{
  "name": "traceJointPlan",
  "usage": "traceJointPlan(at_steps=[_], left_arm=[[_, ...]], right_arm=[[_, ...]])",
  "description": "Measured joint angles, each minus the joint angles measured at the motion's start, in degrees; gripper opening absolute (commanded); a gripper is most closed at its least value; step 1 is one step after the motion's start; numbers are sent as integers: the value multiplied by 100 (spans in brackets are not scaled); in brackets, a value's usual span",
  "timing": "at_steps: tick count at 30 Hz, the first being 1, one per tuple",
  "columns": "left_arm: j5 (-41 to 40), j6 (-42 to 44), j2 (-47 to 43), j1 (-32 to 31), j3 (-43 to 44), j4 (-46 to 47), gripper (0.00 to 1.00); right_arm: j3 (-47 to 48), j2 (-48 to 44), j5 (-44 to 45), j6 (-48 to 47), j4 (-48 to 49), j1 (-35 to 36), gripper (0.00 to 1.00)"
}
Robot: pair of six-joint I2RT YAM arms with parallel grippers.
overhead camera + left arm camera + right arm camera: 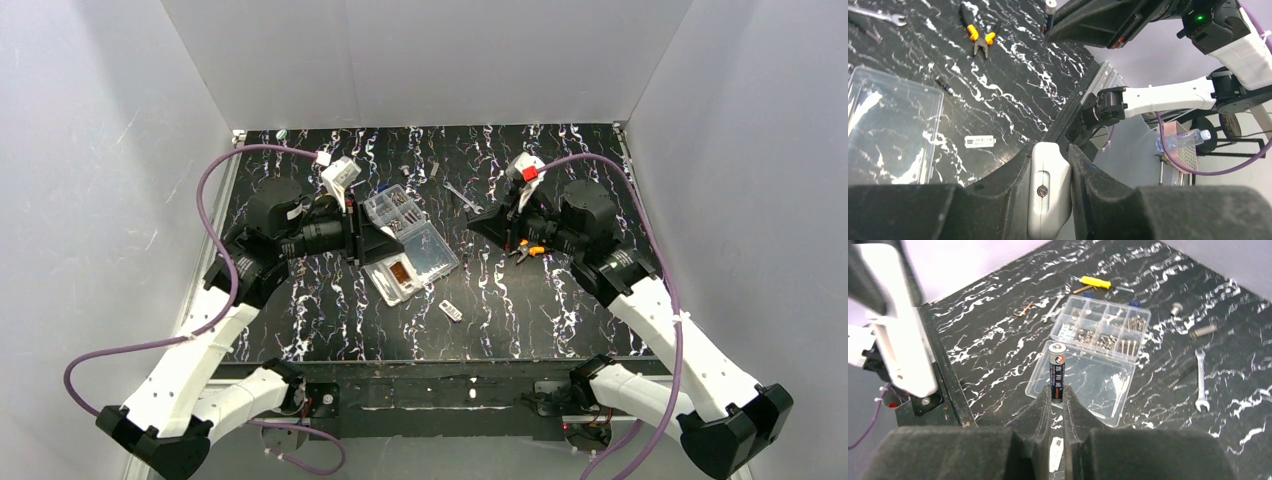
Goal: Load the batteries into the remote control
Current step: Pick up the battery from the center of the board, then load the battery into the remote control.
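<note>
Left gripper clamped on remote control; right gripper pinching battery.
Remote control held above table, long axis across the fingers, most of it sticking out to the front; battery across its fingertips, one end up.

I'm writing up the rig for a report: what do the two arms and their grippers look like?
Both match: the left arm and right arm have white shells with black joints and bases, and a purple cable loops along each. The left gripper and right gripper have broad, wedge-shaped matte black fingers. The right wrist carries a small red patch.
</note>
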Motion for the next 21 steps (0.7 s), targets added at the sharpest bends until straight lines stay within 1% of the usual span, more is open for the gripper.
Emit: traceJointPlan(at_steps=[5, 7, 10, 16, 21], left_arm=[[557, -225, 103, 0, -590, 1526, 0], [647, -372, 138, 0, -826, 2022, 0], [743, -501, 129, 0, -1034, 2492, 0], [1056, -535, 22, 0, -1174, 3462, 0], [1196, -533, -90, 0, -1394, 4028, 0]], right_arm=[[0, -212, -426, -280, 146, 4, 1], [0, -214, -509, -337, 192, 4, 1], [0, -181, -614, -380, 197, 2, 1], [0, -168, -833, -546, 212, 2, 1], [0, -168, -887, -667, 208, 4, 1]])
